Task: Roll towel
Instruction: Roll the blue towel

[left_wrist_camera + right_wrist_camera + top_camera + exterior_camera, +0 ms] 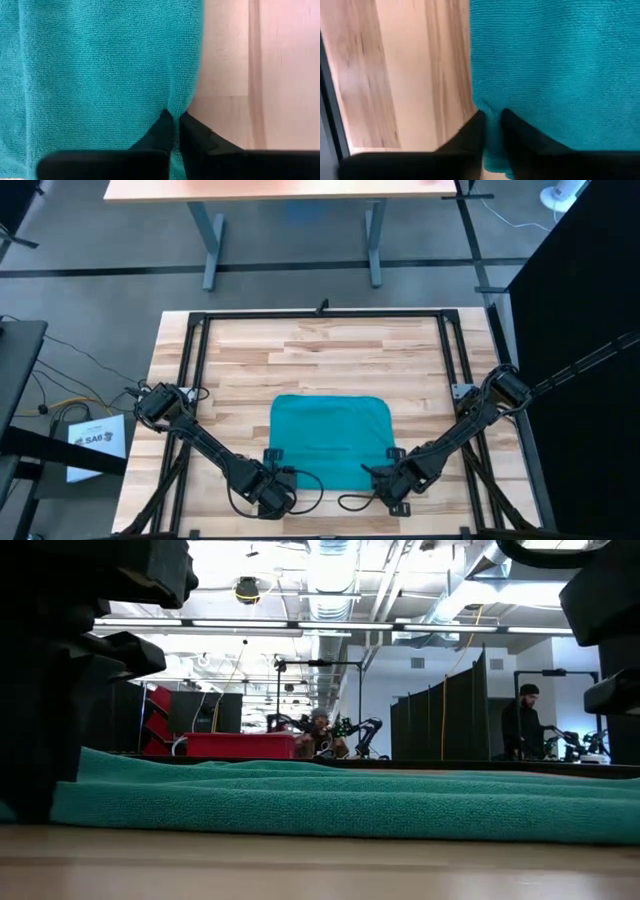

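The teal towel (pixel 332 440) lies spread flat on the wooden table, a little near of the middle. In the low view it shows as a low teal band (pixel 350 802) across the table. My left gripper (pixel 273 458) is shut on the towel at its near edge, close to the near left corner. My right gripper (pixel 392 458) is shut on the towel at its near edge, close to the near right corner. The grey tag does not show. My left gripper pinches a small pucker of the towel at its near edge (pixel 186 102) between its two fingertips (pixel 162 125). The fingers come from the table's left side, slanting down. The towel lies flat on the table ahead of them. My right gripper pinches a small pucker of the towel at its near edge (pixel 479 102) between its two fingertips (pixel 507 122). The fingers come from the table's right side, slanting down. The towel lies flat on the table ahead of them.
A black metal frame (pixel 320 313) runs around the tabletop. Bare wood (pixel 320 355) lies far of the towel and on both sides of it. A person (pixel 525 725) stands in the room far beyond the table.
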You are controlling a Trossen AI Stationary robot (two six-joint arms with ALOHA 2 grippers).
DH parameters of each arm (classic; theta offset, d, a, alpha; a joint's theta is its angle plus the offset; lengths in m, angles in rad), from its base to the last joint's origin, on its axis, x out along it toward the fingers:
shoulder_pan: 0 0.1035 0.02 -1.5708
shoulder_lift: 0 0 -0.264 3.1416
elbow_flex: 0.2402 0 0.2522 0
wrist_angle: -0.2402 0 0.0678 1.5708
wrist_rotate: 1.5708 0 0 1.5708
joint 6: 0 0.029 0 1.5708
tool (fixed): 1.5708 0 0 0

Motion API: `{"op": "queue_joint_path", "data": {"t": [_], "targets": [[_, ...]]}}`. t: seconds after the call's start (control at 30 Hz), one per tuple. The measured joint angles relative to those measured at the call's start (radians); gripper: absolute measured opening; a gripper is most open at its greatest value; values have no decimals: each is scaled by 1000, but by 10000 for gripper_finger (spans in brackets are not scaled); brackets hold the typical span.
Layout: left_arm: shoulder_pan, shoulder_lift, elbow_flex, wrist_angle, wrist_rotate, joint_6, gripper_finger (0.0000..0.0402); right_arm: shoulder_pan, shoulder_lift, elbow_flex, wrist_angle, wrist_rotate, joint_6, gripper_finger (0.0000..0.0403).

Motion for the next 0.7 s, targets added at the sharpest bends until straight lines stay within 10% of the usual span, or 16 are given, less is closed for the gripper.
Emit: {"op": "queue_joint_path", "data": {"t": [0.7], "targets": [[-5, -86, -2, 16, 135, -102, 2, 11, -173, -3, -53, -46, 134, 0]]}}
